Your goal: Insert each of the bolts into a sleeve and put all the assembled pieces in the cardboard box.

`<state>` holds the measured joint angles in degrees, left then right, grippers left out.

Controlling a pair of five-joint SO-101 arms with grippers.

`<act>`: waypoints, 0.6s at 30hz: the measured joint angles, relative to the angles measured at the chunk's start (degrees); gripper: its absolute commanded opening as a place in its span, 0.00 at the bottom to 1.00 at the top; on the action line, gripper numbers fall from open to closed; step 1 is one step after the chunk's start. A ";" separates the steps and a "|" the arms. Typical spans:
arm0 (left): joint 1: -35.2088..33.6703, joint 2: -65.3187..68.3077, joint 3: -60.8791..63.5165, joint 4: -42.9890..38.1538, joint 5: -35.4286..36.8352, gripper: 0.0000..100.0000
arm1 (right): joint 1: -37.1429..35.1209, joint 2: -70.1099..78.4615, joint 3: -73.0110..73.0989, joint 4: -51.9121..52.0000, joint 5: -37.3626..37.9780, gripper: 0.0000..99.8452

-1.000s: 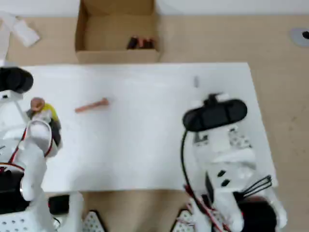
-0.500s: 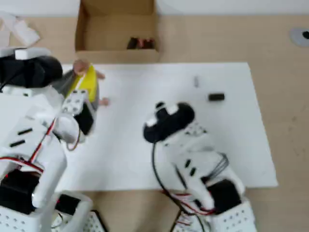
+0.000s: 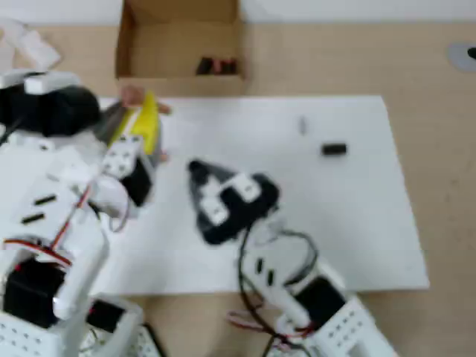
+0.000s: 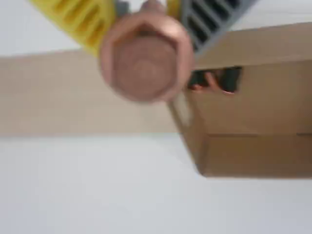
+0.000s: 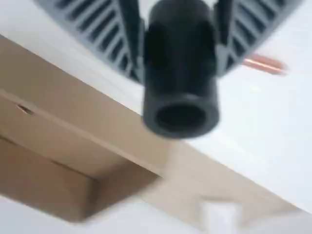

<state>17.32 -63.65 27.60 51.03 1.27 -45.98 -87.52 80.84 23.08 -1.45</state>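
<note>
Copper bolt (image 4: 146,61) clamped in the left hand (image 3: 140,123) and black sleeve (image 5: 181,73) gripped by the right hand (image 3: 202,178) have swung together, likely for insertion.

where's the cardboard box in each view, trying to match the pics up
High view: cardboard box at the top, left of centre, touching the white sheet.
Left wrist view: cardboard box beyond the gripped bolt, its corner at the white sheet.
Right wrist view: cardboard box beyond the gripped sleeve, past the white sheet.
Shared landmark: the white sheet's edge along the box.
</note>
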 measured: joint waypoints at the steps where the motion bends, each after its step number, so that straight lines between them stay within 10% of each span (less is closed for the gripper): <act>1: 1.49 -0.09 1.05 0.00 0.00 0.01 | -1.05 0.00 0.00 0.00 0.00 0.01; 18: 6.68 -8.88 1.23 11.69 -2.99 0.01 | -2.81 0.00 0.18 -0.09 0.00 0.01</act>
<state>24.00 -72.53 28.84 62.73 -1.71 -48.79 -87.52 81.01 22.99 -1.45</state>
